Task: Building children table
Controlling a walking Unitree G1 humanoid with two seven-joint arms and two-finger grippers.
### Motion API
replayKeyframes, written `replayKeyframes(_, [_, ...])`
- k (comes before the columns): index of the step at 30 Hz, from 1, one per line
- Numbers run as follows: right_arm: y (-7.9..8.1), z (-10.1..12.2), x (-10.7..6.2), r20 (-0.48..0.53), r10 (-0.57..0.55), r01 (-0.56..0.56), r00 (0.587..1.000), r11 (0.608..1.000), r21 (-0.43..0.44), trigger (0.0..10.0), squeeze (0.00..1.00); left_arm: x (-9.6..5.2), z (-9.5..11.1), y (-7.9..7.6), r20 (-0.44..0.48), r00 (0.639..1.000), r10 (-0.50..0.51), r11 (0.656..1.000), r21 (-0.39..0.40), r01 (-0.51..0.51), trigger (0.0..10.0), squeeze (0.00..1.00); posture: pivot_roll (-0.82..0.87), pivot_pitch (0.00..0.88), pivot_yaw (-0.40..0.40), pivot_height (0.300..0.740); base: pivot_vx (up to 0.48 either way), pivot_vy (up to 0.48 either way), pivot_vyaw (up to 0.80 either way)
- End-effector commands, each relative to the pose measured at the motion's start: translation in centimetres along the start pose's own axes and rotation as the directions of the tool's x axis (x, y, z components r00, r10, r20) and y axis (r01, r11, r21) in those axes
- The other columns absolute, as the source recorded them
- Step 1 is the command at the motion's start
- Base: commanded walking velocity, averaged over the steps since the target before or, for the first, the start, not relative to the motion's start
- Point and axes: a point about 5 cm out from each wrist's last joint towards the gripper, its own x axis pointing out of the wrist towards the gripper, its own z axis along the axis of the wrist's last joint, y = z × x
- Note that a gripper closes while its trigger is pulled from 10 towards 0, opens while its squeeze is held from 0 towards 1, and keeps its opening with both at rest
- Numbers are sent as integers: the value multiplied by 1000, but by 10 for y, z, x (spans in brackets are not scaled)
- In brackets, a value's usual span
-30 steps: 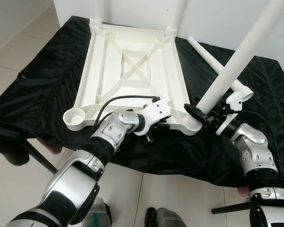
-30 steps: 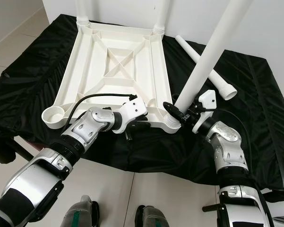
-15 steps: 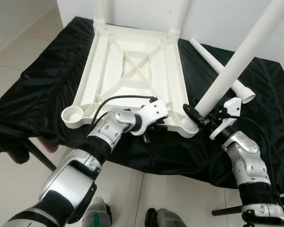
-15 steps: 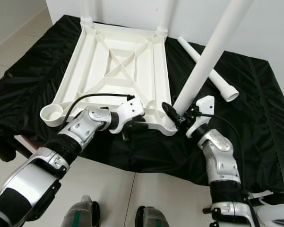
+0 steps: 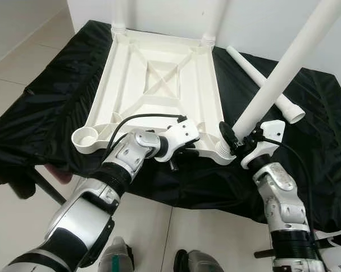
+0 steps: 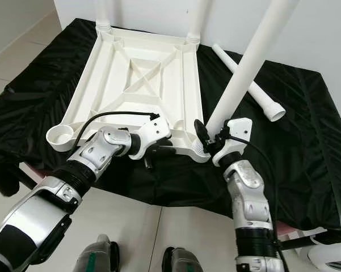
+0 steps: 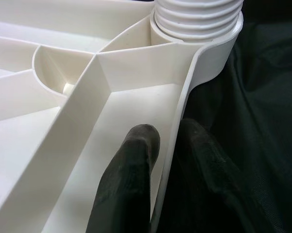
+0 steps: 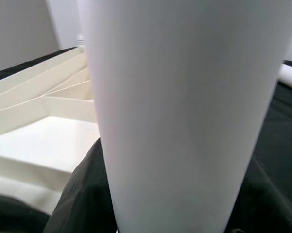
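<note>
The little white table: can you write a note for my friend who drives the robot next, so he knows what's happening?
Left gripper: shut on the near rim of the upside-down tabletop, one finger each side, steadying it on the black cloth.
Right gripper: shut on the upright leg, low down, its threaded end at the near right corner socket.
Done: two legs stand in the far corner sockets.
Left: screw in this leg, which looks not fully in. Then fit the spare leg, lying on the cloth to the right, into the open near left socket.
</note>
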Motion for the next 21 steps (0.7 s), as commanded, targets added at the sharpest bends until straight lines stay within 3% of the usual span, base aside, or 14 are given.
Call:
replayKeyframes(1, [28,0,5,13,25,-26,1000,997,78,10000,0,5,17,-1,41,999,-7,999,55,4,10000,0,-13,41,-58,740,0,0,0])
replayKeyframes(5, [34,0,7,27,-54,51,998,993,104,10000,0,6,17,-1,42,999,-7,999,53,5,10000,0,-11,40,-58,740,0,0,0])
replayKeyframes(9, [38,-9,13,-29,-278,280,960,956,84,10000,0,7,17,-2,41,999,-8,999,51,6,10000,0,-10,36,-62,740,0,0,0])
replayKeyframes(14, [43,-10,14,-52,-328,331,943,942,48,10000,0,7,18,-2,44,999,-6,999,51,4,10000,0,-8,33,-65,740,0,0,0])
replayKeyframes(21, [37,-9,11,-49,-367,368,929,929,29,10000,0,7,18,-2,47,999,-6,999,52,4,10000,0,-12,28,-69,740,0,0,0])
